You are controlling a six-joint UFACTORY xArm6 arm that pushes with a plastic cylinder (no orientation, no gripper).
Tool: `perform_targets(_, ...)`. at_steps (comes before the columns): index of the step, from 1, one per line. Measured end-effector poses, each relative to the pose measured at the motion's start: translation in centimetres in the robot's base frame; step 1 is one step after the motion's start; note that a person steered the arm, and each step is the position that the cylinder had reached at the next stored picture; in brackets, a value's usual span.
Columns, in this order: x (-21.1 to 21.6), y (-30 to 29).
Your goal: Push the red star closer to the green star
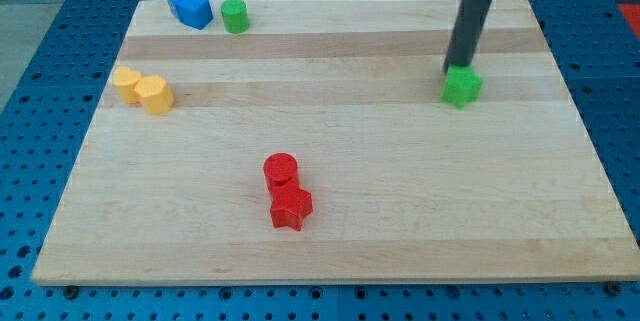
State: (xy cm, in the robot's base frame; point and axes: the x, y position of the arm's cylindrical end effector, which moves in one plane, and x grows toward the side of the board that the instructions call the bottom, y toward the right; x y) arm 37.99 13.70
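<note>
On a pale wooden worktop (400,171), my tip (459,67) – a plain rod with no fingers to open or clench – rests at the green star's (462,87) upper edge, far from the red star (291,206), which lies low and central, touching a red cylinder (281,169) – probably not yet pushed.
</note>
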Motion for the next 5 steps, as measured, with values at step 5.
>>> perform_targets(5,21.8,-28.9)
